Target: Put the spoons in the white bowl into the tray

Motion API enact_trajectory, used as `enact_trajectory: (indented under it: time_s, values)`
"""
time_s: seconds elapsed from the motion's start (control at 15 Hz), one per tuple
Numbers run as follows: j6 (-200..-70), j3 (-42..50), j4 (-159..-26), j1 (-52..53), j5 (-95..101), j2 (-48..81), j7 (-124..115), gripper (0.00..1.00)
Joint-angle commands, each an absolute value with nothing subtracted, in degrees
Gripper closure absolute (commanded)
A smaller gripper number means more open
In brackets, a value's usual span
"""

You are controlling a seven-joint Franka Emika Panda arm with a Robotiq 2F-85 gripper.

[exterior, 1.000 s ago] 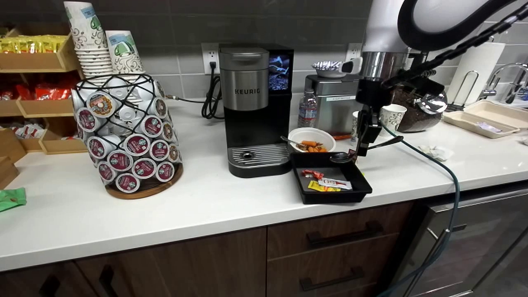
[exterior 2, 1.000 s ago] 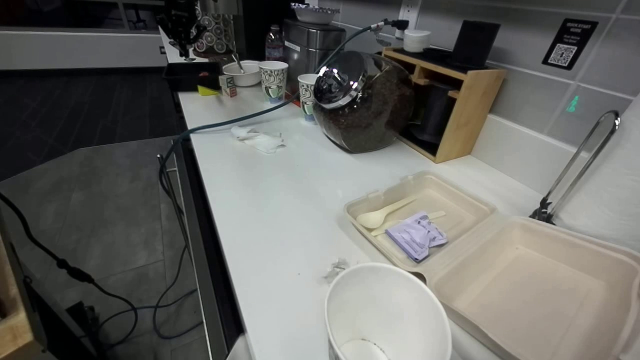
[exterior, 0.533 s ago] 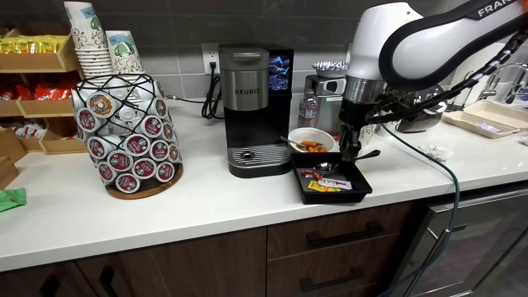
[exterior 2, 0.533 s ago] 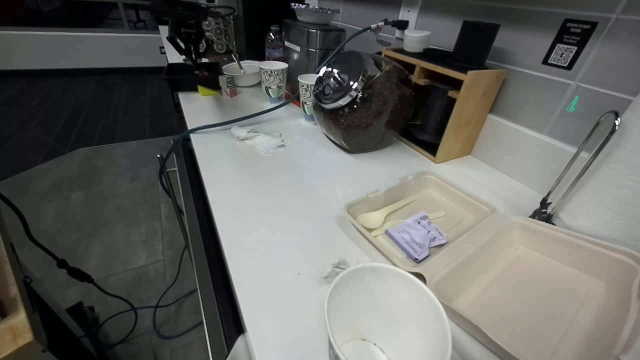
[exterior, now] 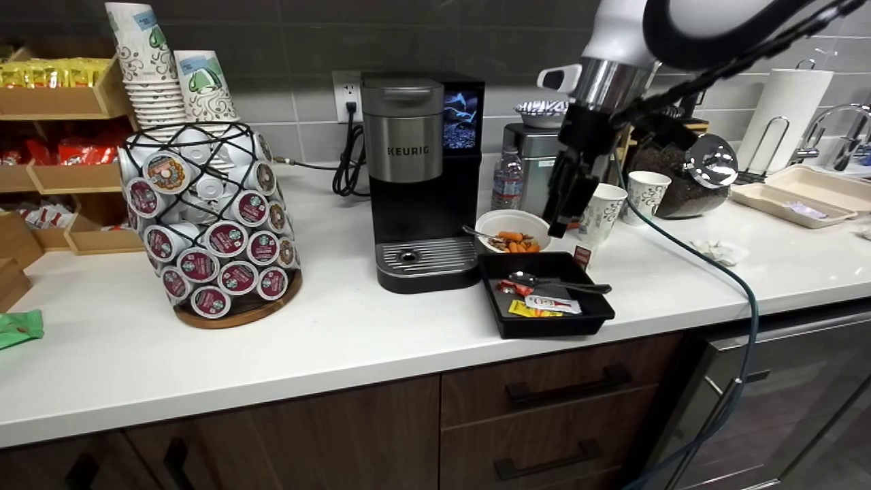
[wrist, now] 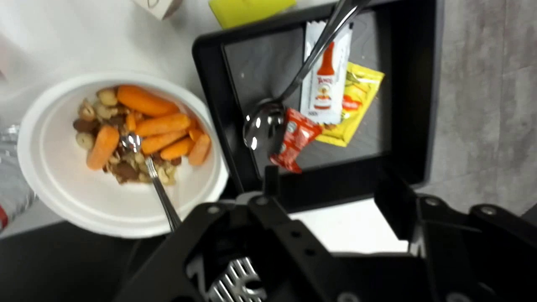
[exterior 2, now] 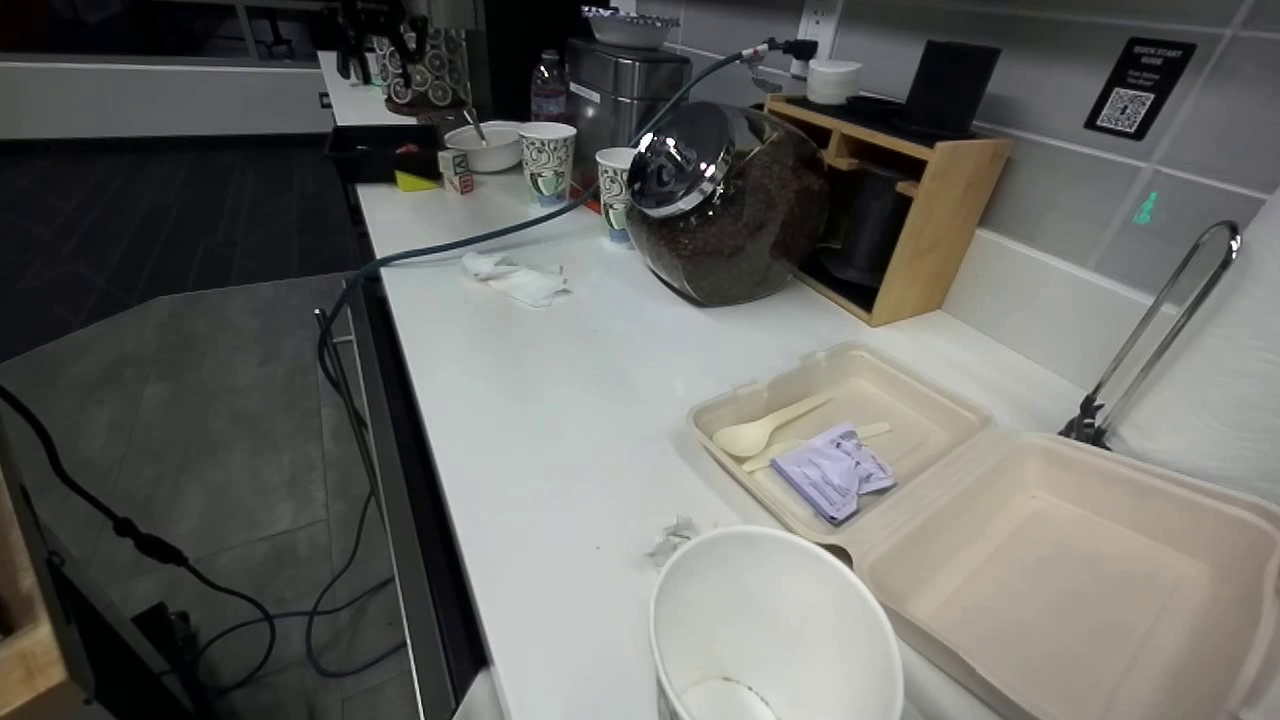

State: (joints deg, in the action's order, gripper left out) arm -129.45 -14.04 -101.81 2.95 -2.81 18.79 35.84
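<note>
In the wrist view one metal spoon (wrist: 264, 126) lies in the black tray (wrist: 413, 84), bowl end down beside a red packet, its handle resting across the rim. Another spoon (wrist: 163, 197) stands in the white bowl (wrist: 54, 180) among carrots and nuts, its handle leaning over the edge. Tray (exterior: 554, 329) and bowl (exterior: 503, 219) sit side by side in an exterior view. My gripper (wrist: 329, 191) is open above the tray, its fingers well apart with only tray wall and counter seen between them. Above the tray's back edge hangs the gripper (exterior: 559, 224) in an exterior view.
A coffee machine (exterior: 408, 136) stands left of the tray. Paper cups (exterior: 602, 212), a small box (exterior 2: 456, 172) and a water bottle (exterior: 507, 180) are close by. A yellow item (wrist: 247, 10) lies against the tray. A blue-green cable (exterior: 714, 262) crosses the counter.
A second ago the gripper held the spoon over the tray. It came down, let go, and has risen; the spoon now lies in the tray and the fingers have spread.
</note>
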Motion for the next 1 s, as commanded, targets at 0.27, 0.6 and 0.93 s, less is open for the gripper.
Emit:
enact_trajectory:
  time_s: [0.27, 0.6, 0.93]
  values:
    - [-104.8, -12.3, -95.6, 1.6, -6.5, 13.9, 59.0, 0.00]
    - [-122.5, -9.9, -97.0, 4.6, 1.4, 18.2, 55.1, 0.00]
    - [-128.4, -10.1, -97.3, 4.4, 3.6, 20.0, 54.1, 0.00]
